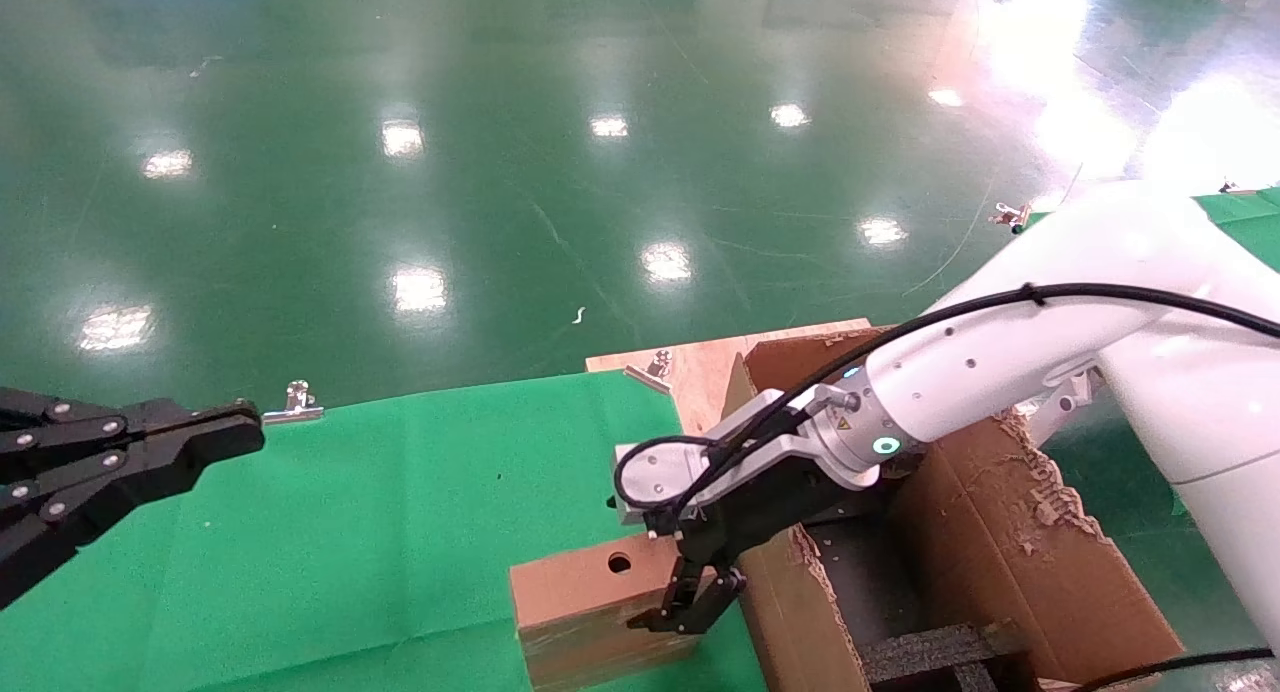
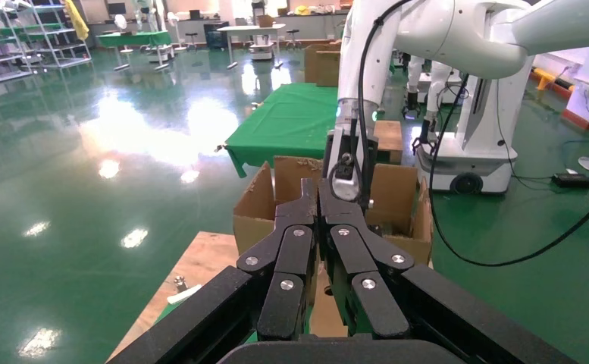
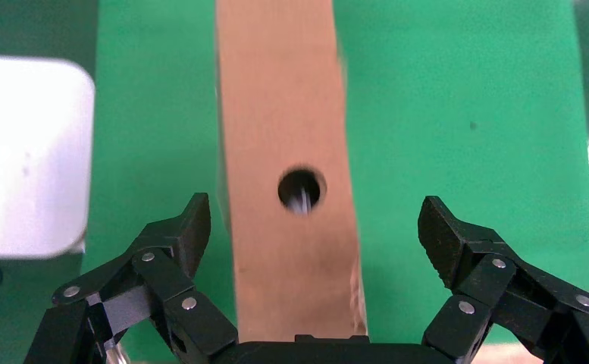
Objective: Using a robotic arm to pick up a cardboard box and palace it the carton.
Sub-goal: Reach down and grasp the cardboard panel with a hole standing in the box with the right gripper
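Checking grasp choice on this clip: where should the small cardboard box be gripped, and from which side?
Probably across its narrow top face, from above. The cardboard box stands on edge on the green cloth, hole upward, and the right gripper is open with one finger either side of that face.

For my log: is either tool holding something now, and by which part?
Nothing is held. The right tool is open astride the cardboard box; the left tool is shut, empty.

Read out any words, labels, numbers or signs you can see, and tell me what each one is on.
No readable text anywhere.
A small yellow warning sticker on the right arm's wrist: too small to read.
The cardboard box, the carton and both grippers, left and right, show no print.
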